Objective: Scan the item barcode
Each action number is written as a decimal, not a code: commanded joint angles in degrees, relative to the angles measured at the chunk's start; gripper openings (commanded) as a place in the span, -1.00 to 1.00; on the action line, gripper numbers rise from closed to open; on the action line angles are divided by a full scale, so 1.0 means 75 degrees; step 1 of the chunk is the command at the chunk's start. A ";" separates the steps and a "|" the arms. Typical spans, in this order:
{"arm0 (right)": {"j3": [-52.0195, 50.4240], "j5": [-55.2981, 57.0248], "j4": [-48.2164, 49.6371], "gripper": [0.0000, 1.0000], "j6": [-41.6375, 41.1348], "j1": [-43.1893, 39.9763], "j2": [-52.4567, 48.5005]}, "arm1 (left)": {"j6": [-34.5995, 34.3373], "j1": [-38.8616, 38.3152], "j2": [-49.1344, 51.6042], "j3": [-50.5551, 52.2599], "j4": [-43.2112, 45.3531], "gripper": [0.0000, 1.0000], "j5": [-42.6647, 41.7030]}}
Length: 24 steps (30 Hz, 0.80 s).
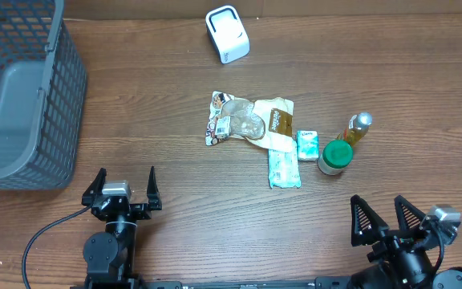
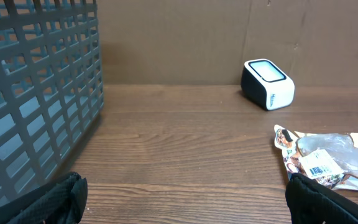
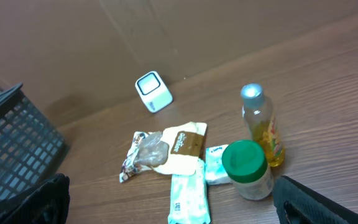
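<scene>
A white barcode scanner [image 1: 227, 34] stands at the back of the table, also seen in the left wrist view as scanner [image 2: 268, 83] and in the right wrist view as scanner [image 3: 153, 91]. The items lie in a heap mid-table: a clear snack packet [image 1: 229, 120] with a barcode label [image 2: 319, 163], a brown-and-cream pouch [image 1: 275, 120], a pale green wipes pack [image 1: 283, 167], a small teal packet [image 1: 306, 146], a green-lidded jar [image 1: 335, 156] and a yellow bottle [image 1: 358, 130]. My left gripper [image 1: 124, 185] and right gripper [image 1: 381, 215] sit open and empty near the front edge, well apart from the items.
A grey mesh basket [image 1: 22, 88] stands at the back left, filling the left side of the left wrist view as basket [image 2: 36, 93]. A brown cardboard wall runs behind the table. Bare wood lies between each gripper and the heap.
</scene>
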State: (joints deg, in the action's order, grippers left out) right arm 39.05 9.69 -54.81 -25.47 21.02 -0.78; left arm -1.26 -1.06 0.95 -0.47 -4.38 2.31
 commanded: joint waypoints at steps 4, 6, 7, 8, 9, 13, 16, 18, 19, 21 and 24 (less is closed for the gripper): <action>-0.0058 -0.0338 0.0644 1.00 0.0256 -0.0382 0.0076 | 0.0117 0.0052 -0.0093 0.0020 0.0000 1.00 -0.0055; -0.0064 -0.0466 0.1055 1.00 0.0746 -0.0519 0.0076 | 0.0117 0.0052 -0.0093 0.0020 0.0000 1.00 -0.0055; -0.0064 -0.0778 0.1574 1.00 0.1489 -0.0697 0.0076 | 0.0117 0.0052 -0.0093 0.0020 0.0000 1.00 -0.0055; -0.0064 -0.0941 0.1848 1.00 0.1862 -0.0799 0.0076 | 0.0117 0.0052 -0.0093 0.0020 0.0003 1.00 -0.0055; -0.0064 -0.1110 0.2127 1.00 0.2186 -0.0915 0.0076 | 0.0117 0.0052 -0.0093 0.0020 0.0000 1.00 -0.0055; -0.0122 -0.1384 0.3051 1.00 0.2722 -0.1361 0.0076 | 0.0117 0.0052 -0.0093 0.0020 0.0000 1.00 -0.0055; -0.0475 -0.1402 0.4127 1.00 0.2815 -0.1609 0.0076 | 0.0117 0.0052 -0.0093 0.0020 0.0003 1.00 -0.0055; -0.0874 -0.1422 0.5042 1.00 0.2815 -0.1719 0.0076 | 0.0117 0.0052 -0.0093 0.0020 0.0003 1.00 -0.0055; -0.1139 -0.1469 0.5563 1.00 0.2818 -0.1769 0.0076 | 0.0117 0.0052 -0.0093 0.0020 0.0000 1.00 -0.0055; -0.1719 -0.1644 0.6647 1.00 0.2868 -0.1848 0.0076 | 0.0117 0.0052 -0.0093 0.0020 0.0000 1.00 -0.0055; -0.2503 -0.2209 0.8119 1.00 0.3299 -0.1996 0.0076 | 0.0117 0.0052 -0.0093 0.0020 0.0000 1.00 -0.0055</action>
State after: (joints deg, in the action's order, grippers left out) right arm 25.06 -2.31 0.64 -4.62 7.18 -0.62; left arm -1.28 -1.06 0.95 -0.47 -4.36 2.28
